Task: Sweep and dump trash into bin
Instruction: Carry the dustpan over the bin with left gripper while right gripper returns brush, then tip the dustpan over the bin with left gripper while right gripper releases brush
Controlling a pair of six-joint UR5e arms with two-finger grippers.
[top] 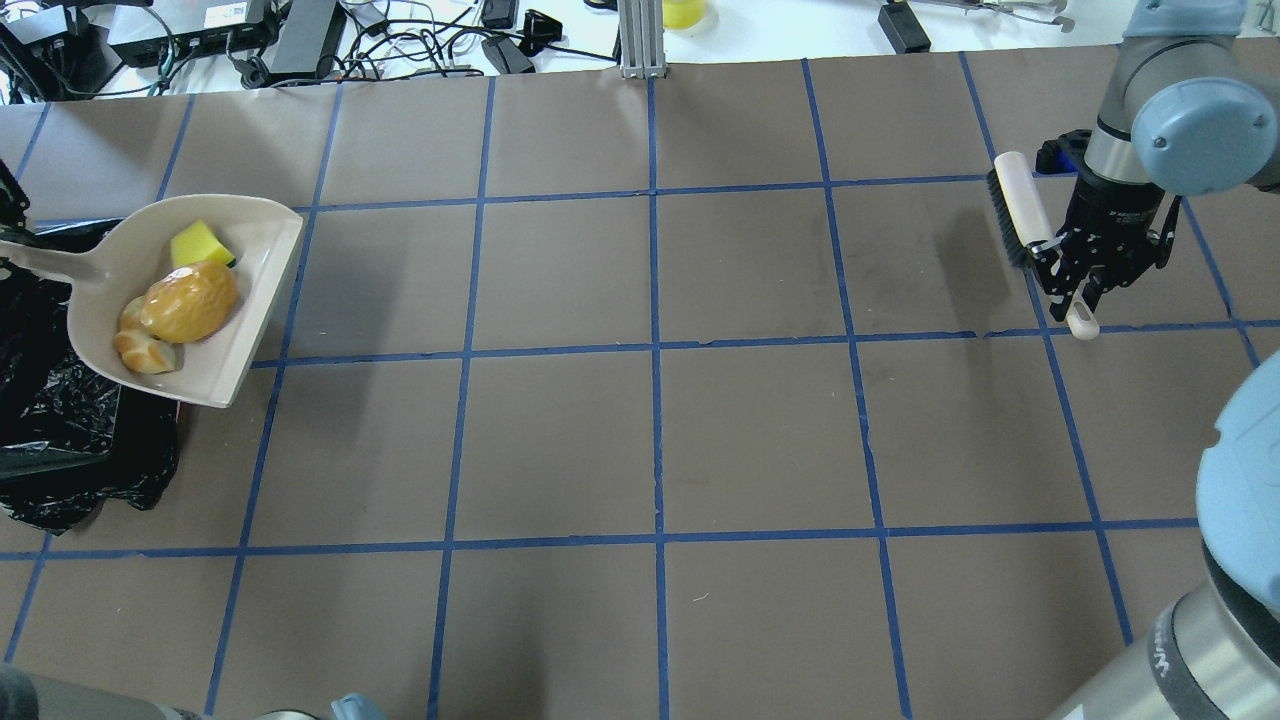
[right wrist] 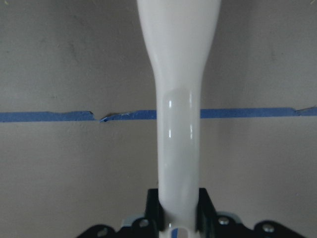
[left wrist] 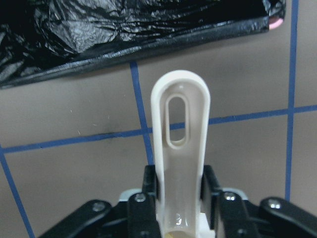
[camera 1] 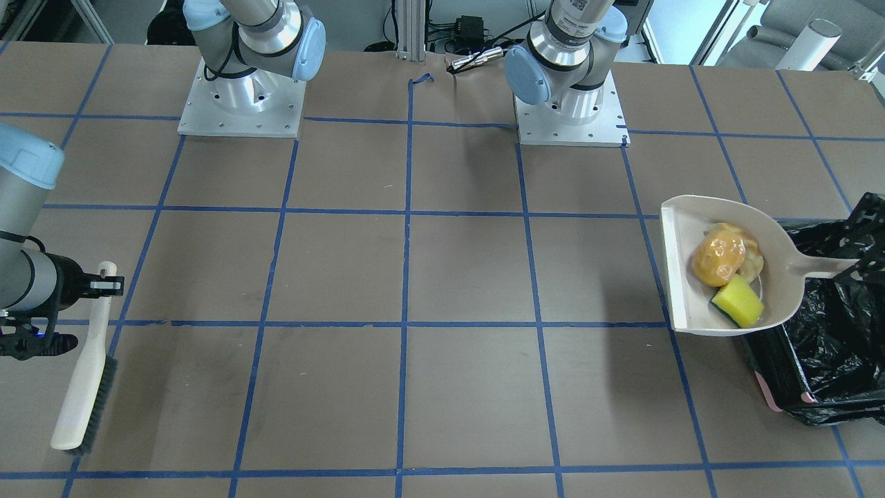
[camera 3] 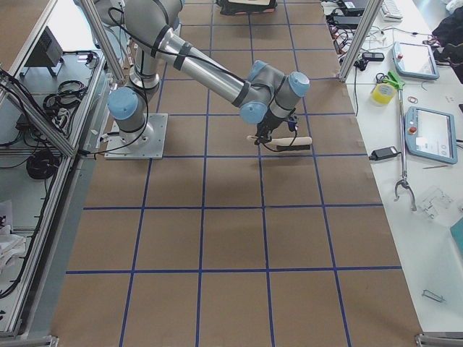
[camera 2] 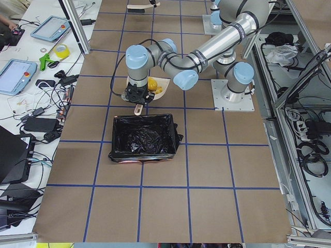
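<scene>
Holding the loaded dustpan (camera 1: 785,277) at the edge of the bin (camera 1: 769,391).
You've got all the trash (camera 1: 718,259) in the pan, dumping remains; left gripper (left wrist: 179,188) pinches its handle, right gripper (right wrist: 178,208) pinches the brush (camera 1: 86,387).

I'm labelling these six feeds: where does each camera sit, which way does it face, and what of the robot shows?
Front-facing: across the table, facing the robot; left base, right base, dustpan, brush.
Overhead: behind the robot, looking down; right gripper holding the brush.
Exterior left: table's left end; near left arm by the bin.
Exterior right: table's right end; near right arm.
Left wrist: looks past the left gripper along the dustpan's handle.
Right wrist: past its gripper along the brush handle.
Front-facing and overhead share the dustpan carrying trash.
</scene>
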